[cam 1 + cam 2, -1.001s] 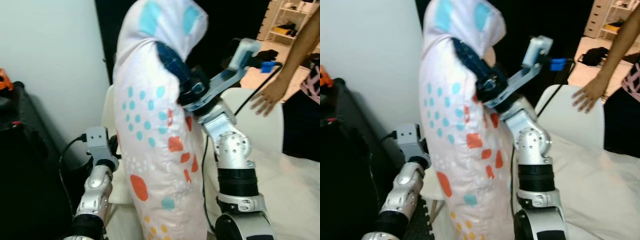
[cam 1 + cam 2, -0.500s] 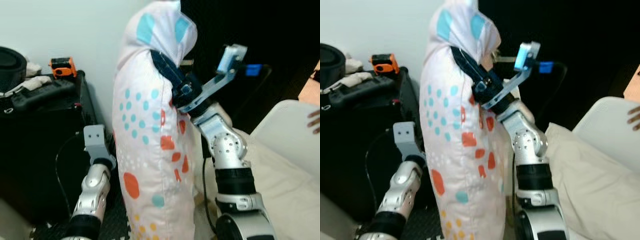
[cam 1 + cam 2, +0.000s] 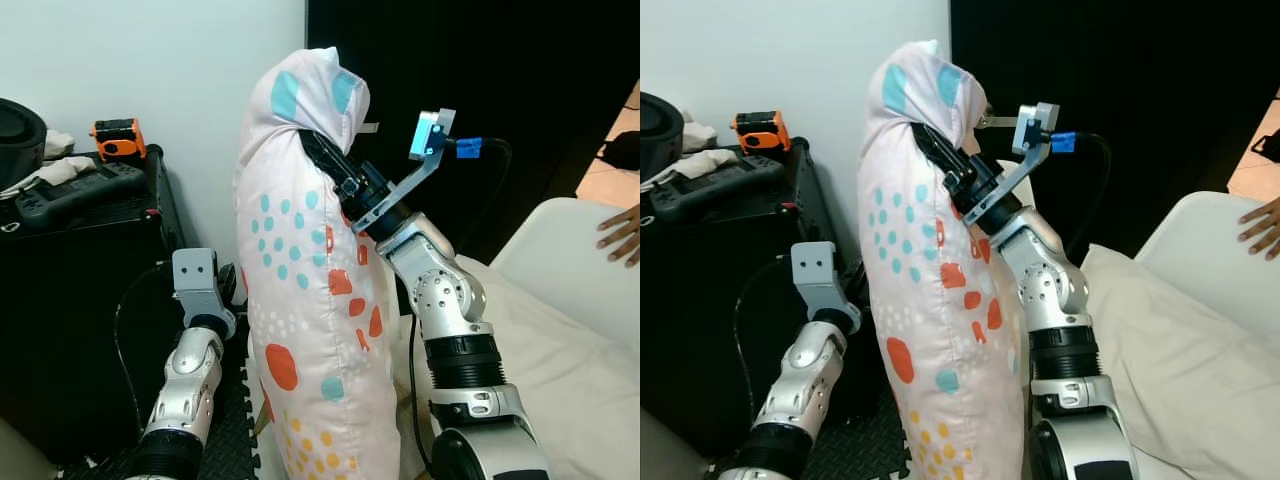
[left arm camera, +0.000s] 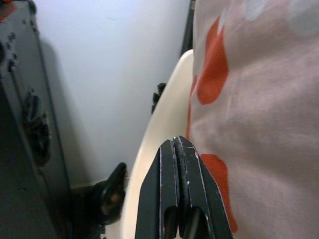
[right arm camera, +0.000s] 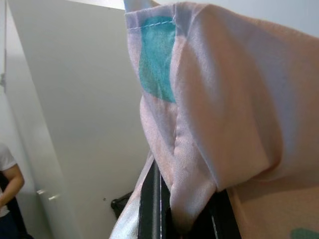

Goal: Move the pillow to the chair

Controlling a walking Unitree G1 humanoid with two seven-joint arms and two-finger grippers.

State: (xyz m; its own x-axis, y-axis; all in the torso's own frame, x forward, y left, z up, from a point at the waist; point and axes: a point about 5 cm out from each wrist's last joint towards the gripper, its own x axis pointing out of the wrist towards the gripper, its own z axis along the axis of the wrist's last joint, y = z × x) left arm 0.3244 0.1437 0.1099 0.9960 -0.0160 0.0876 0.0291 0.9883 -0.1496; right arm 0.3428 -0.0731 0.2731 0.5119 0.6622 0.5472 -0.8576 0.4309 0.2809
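Observation:
A tall white pillow (image 3: 305, 330) with teal and orange spots stands upright in front of me. My right gripper (image 3: 322, 158) is shut on a fold of fabric near its top; the right wrist view has the cloth pinched between the black fingers (image 5: 149, 199). My left gripper (image 4: 177, 145) is shut on nothing, low at the pillow's left side. It points along the curved rim of a cream chair (image 4: 159, 134) that sits behind the pillow by the white wall.
A black case (image 3: 80, 260) with an orange tool (image 3: 117, 137) on top stands at my left. A white bed (image 3: 560, 340) lies at the right, with a person's hand (image 3: 622, 232) resting on a white chair back behind it. Black foam mat (image 3: 235, 440) covers the floor below.
The whole picture has shifted as the camera turned left, bringing the black case into view. The pillow stays in my right gripper's hold. The person's hand now sits at the right edge.

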